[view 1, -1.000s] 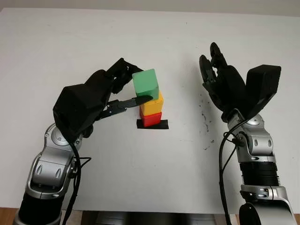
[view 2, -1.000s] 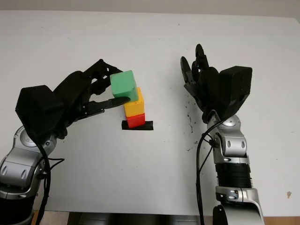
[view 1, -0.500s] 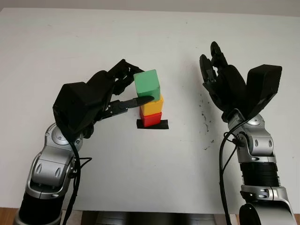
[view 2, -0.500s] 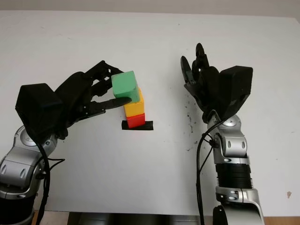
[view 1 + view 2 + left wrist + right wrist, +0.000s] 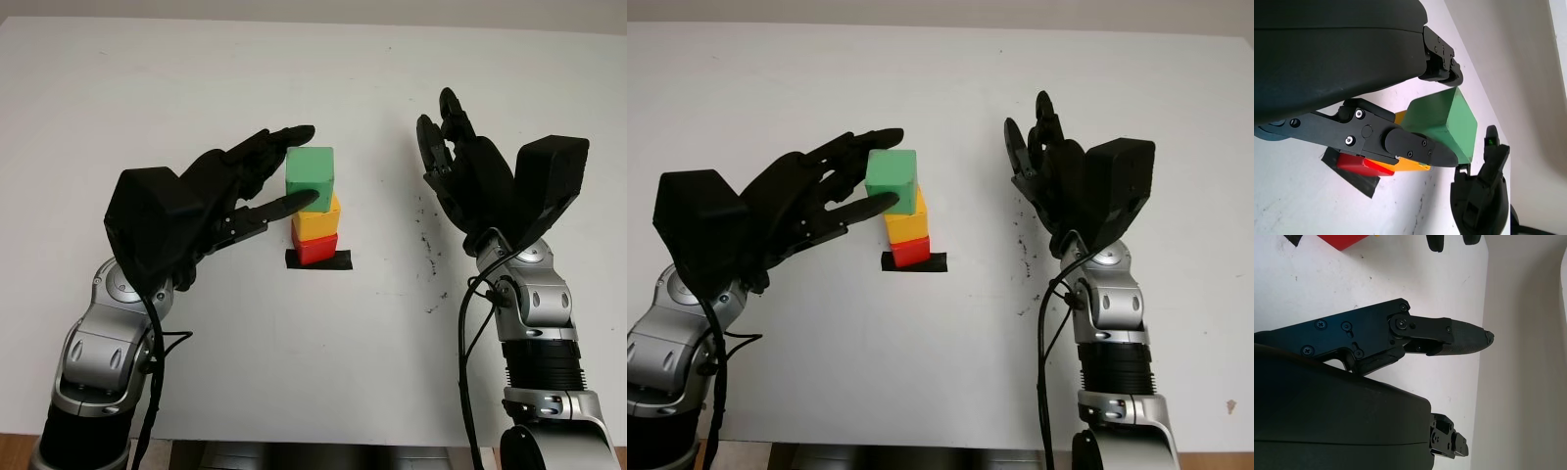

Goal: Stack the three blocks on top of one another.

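A green block (image 5: pixel 312 173) sits level on a yellow block (image 5: pixel 318 222), which stands on a red block (image 5: pixel 314 251) over a strip of black tape (image 5: pixel 339 261). My left hand (image 5: pixel 297 166) is open at the stack's left side. Its upper fingers (image 5: pixel 294 133) stretch past the green block's top rear corner. The thumb tip (image 5: pixel 1437 154) lies against or just in front of the green block's (image 5: pixel 1442 117) lower face. My right hand (image 5: pixel 439 125) is open, held up to the right of the stack and apart from it.
The white table (image 5: pixel 313 352) carries a trail of small dark specks (image 5: pixel 427 240) below the right hand. Its front edge runs along the bottom of the head views, with wooden floor beyond at the corners.
The left hand's fingers have straightened out from their curl around the green block, which has settled from a tilt to level on the yellow block. The right arm has not moved.
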{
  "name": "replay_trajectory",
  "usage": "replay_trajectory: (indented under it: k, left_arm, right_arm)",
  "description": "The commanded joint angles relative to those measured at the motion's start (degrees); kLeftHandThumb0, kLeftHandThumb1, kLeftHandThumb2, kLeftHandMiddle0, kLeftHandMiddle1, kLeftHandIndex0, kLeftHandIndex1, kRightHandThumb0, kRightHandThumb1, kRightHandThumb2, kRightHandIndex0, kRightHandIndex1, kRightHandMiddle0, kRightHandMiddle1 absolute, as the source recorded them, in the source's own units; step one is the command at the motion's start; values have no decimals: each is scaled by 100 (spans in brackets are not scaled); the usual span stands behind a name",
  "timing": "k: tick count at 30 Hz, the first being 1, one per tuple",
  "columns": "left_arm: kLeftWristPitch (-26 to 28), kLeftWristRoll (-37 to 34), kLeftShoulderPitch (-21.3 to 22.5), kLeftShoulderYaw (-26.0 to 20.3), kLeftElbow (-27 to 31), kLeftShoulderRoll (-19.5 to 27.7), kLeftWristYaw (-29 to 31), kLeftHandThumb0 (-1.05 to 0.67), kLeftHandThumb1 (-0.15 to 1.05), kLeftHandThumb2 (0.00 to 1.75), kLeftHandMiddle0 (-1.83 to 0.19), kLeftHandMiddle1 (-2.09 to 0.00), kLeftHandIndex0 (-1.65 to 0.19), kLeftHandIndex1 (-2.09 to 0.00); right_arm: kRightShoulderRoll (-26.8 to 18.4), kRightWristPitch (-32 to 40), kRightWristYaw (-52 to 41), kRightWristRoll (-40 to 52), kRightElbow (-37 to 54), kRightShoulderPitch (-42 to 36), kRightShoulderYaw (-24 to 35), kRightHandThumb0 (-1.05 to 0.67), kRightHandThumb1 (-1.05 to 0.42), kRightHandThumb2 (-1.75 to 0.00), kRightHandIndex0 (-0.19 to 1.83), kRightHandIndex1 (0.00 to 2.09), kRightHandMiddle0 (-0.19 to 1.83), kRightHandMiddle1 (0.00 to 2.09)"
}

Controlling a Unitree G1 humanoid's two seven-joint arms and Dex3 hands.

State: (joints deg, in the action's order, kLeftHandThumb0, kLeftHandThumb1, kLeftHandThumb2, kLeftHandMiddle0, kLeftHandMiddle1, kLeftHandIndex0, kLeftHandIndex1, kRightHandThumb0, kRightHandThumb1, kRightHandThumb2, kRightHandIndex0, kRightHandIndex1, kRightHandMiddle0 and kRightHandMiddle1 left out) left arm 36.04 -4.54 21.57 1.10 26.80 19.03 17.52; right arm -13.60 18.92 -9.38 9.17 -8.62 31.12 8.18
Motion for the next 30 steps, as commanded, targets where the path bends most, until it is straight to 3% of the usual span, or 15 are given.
replay_trajectory:
  k: [1,10,12,15,21,25,30]
  left_arm:
    - [-6,-130,-6,-78,260,59,102,-51,104,7,-1,-3,-12,-8]
    - [36,-577,-184,-285,670,457,618,-75,103,8,18,-1,13,-1]
    - [-143,-647,-248,-354,718,483,677,-82,104,32,19,0,18,0]
    - [-676,-776,-392,-629,754,282,534,-83,105,52,19,0,19,0]
    - [-1086,-1208,-230,-1387,775,-466,-481,-85,105,54,12,-5,14,-5]
    - [-1240,-1503,163,-1750,415,-529,-771,-79,105,60,14,-5,16,-4]
    - [-1310,-1228,692,-1825,-665,-290,-1085,-84,105,63,16,-5,17,-4]
  right_arm:
    - [-45,35,2,-33,153,-61,-10,-65,-105,-47,-19,0,-19,0]
    - [-62,22,-17,-89,132,-41,-30,-63,-105,-47,-19,0,-18,1]
    - [-65,11,-24,-92,122,-36,-23,-63,-105,-47,-19,0,-18,2]
    - [-66,11,-33,-71,123,-21,10,-63,-105,-47,-19,0,-19,1]
    - [-89,31,-89,6,112,51,78,-64,-105,-45,-19,0,-17,2]
    - [-133,-11,-133,7,84,107,83,-66,-105,-46,-19,0,-19,0]
    - [-135,-241,-110,-69,78,199,43,-69,-105,-47,-19,0,-19,0]
